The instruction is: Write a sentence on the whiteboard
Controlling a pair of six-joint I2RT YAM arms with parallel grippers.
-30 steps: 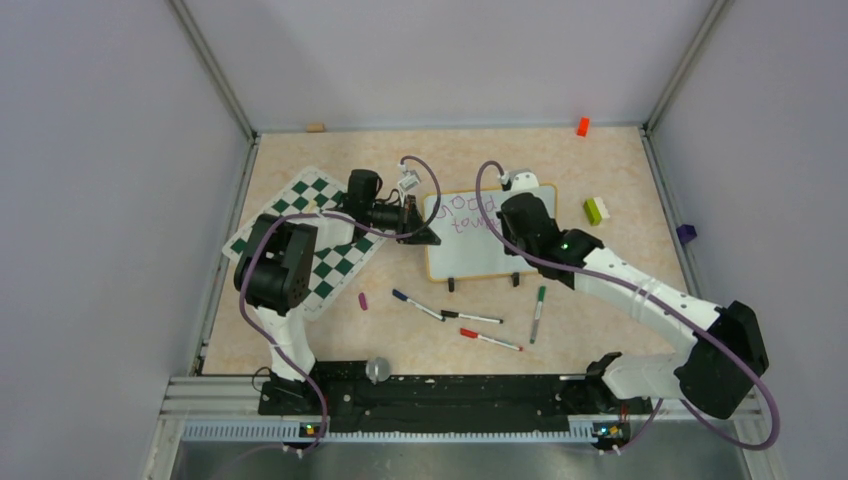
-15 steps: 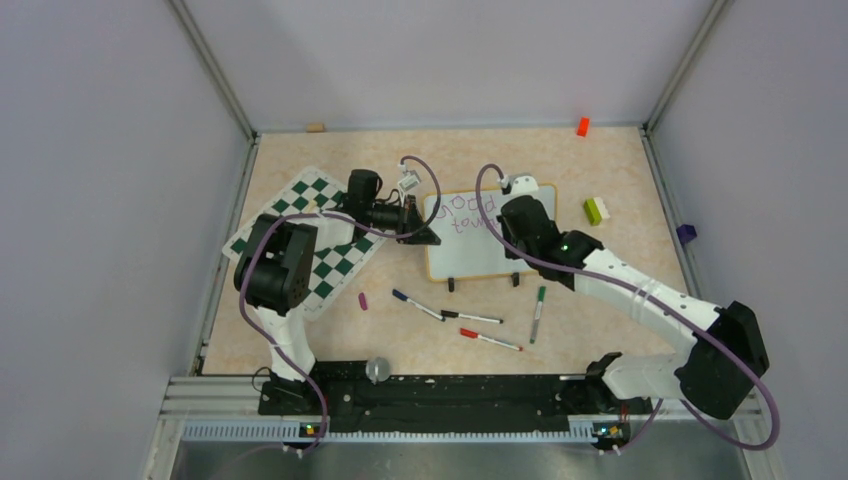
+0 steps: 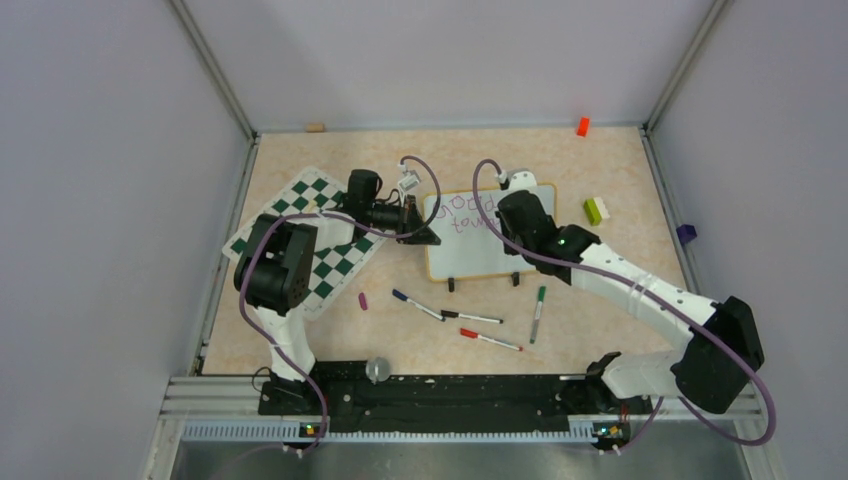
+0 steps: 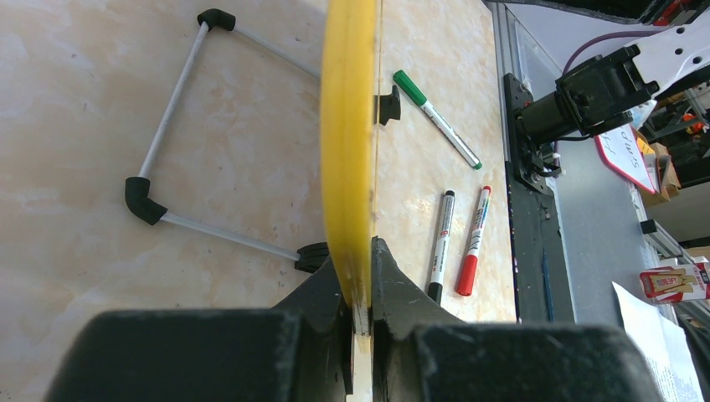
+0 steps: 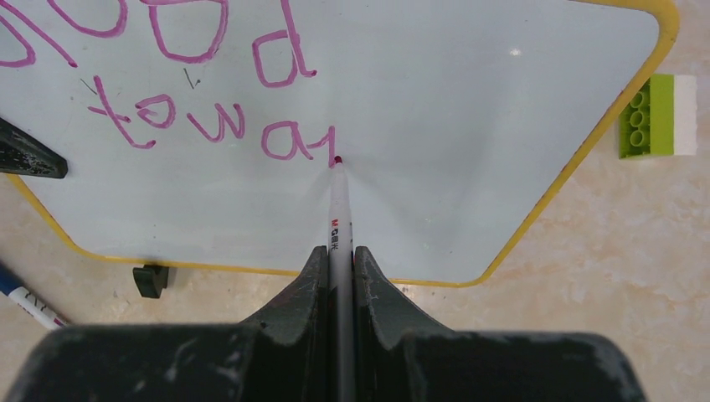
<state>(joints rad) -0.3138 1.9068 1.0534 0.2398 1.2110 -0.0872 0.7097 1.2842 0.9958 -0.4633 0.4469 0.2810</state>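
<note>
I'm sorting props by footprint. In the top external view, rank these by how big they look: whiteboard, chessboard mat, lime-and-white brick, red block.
1. chessboard mat and whiteboard: about alike, both partly covered, so not ranked against each other.
2. lime-and-white brick.
3. red block, smallest.

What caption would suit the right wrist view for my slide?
Right pincer shut on a marker, its tip on the whiteboard, partway through the second line of the purple sentence.
</note>
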